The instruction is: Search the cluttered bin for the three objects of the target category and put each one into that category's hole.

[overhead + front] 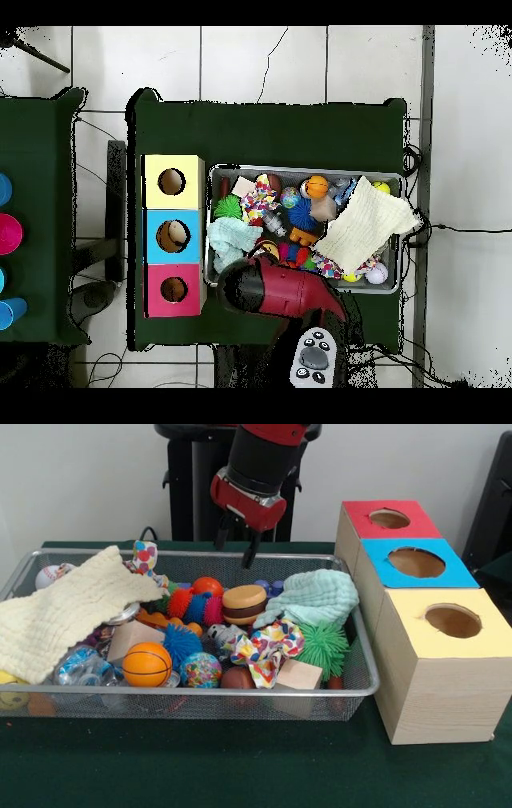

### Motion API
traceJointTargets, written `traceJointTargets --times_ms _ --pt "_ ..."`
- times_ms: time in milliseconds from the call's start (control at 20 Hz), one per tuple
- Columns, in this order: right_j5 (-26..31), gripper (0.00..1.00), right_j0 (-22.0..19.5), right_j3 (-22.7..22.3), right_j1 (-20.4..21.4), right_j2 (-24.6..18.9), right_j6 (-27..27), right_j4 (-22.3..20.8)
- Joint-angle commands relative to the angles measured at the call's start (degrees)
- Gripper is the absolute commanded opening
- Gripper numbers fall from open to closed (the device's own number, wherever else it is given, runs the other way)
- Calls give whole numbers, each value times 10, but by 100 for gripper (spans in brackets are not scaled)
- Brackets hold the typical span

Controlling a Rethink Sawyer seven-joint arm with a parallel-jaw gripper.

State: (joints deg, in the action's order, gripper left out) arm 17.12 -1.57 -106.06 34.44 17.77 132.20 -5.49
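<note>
The wire mesh bin (200,692) is full of clutter; it also shows in the overhead view (300,168). My gripper (237,544) hangs open and empty just above the bin's far rim, over the middle of the bin. In the overhead view the red arm (285,290) covers it. The red-topped box's hole (390,518) is at the far right, apart from the gripper, and shows in the overhead view (174,290). No plush animal shows clearly. A small white and black toy (219,635) lies mid-bin, and I cannot tell what it is.
A cream cloth (56,616) covers the bin's left part and a mint cloth (316,596) lies at its right. Spiky balls, an orange basketball (146,664), a burger toy (244,604) and wooden blocks fill the middle. The blue-topped box (416,562) and yellow-topped box (453,620) stand nearer than the red one.
</note>
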Motion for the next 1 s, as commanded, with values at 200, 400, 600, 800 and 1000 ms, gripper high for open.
traceJointTargets --times_ms 200,400,600,800,1000 --pt "14 100 -51 70 -37 -37 -63 -96" --pt "1 100 -44 79 -50 -21 -36 -122" --pt "-11 100 -29 84 -56 3 -11 -144" --pt "-27 100 -29 90 -69 22 2 -165" --pt "-60 100 -38 98 -94 33 15 -185"
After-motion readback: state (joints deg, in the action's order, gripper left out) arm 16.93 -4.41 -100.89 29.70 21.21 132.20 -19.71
